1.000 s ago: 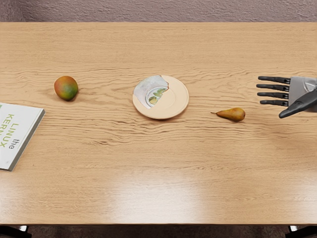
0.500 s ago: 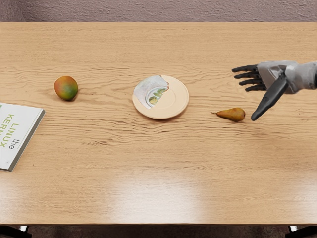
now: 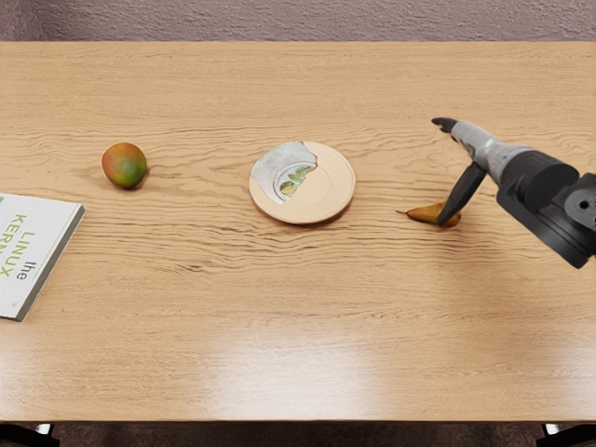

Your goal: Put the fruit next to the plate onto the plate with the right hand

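A brown pear (image 3: 426, 214) lies on the table to the right of the round tan plate (image 3: 333, 189), stem toward the plate. My right hand (image 3: 454, 172) comes in from the right edge and hovers over the pear's right end. Its fingers (image 3: 456, 128) stretch out to the upper left and the thumb (image 3: 461, 194) points down at the pear, hiding part of it. The hand is open and holds nothing. A grey and green picture covers the plate's left part. The left arm is out of view.
A red-green mango (image 3: 124, 165) sits far left on the wooden table (image 3: 279, 307). A white book (image 3: 28, 247) with green lettering lies at the left edge. The dark forearm (image 3: 554, 200) slants in from the right.
The right hand moved left and down from the right edge until it is over the pear, and turned so the thumb points down. The pear, plate and mango stayed put.
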Robot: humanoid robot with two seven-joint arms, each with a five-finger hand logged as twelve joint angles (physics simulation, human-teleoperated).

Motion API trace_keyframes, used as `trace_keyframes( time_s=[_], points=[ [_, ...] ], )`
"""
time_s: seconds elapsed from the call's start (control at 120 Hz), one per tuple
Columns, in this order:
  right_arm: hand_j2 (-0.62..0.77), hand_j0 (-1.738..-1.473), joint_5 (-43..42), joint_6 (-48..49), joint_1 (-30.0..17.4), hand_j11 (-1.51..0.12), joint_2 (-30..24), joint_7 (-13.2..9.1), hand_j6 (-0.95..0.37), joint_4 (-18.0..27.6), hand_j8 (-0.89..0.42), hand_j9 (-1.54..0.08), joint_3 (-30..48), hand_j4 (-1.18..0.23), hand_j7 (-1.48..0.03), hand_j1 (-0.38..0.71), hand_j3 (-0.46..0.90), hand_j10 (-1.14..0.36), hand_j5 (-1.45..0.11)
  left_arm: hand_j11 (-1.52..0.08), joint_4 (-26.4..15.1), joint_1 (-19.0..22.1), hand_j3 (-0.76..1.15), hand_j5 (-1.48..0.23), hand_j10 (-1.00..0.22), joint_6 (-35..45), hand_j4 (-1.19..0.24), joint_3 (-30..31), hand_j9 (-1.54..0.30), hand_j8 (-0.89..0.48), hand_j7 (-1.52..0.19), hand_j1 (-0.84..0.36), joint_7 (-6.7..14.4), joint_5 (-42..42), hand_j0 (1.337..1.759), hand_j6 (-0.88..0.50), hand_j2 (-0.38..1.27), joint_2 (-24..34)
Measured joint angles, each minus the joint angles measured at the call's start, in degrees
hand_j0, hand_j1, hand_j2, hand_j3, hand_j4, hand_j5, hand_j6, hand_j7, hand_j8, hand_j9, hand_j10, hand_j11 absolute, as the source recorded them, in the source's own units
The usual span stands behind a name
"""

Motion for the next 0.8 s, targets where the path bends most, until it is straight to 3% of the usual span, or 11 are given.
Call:
trace_keyframes(
  time_s=[0.25, 0.517, 0.8],
  points=[
    [-0.01, -1.658, -3.1, -5.3, -2.8, -0.06, 7.7, 0.0, -0.05, -7.6, -0.05, -0.06, -4.0, -0.05, -0.06, -0.3, 0.0, -0.05, -0.06, 0.0, 0.0, 0.0, 0.0, 0.0, 0.0, 0.0, 0.0, 0.0, 0.0, 0.0, 0.0, 0.35, 0.0, 0.0, 1.658, 0.0, 0.0, 0.0],
    [-0.03, -1.658, -3.9, -10.2, -3.6, -0.24, 8.7, 0.0, -0.19, -9.1, -0.19, -0.24, -4.6, -0.19, -0.24, -0.13, 0.0, -0.19, -0.24, 0.0, 0.0, 0.0, 0.0, 0.0, 0.0, 0.0, 0.0, 0.0, 0.0, 0.0, 0.0, 0.35, 0.0, 0.0, 1.658, 0.0, 0.0, 0.0],
    [-0.04, -1.658, -5.3, -12.3, -5.1, -0.3, 10.6, 0.0, -0.24, -11.9, -0.24, -0.3, -5.7, -0.24, -0.3, -0.07, 0.0, -0.24, -0.3, 0.0, 0.0, 0.0, 0.0, 0.0, 0.0, 0.0, 0.0, 0.0, 0.0, 0.0, 0.0, 0.35, 0.0, 0.0, 1.658, 0.0, 0.0, 0.0]
  ],
)
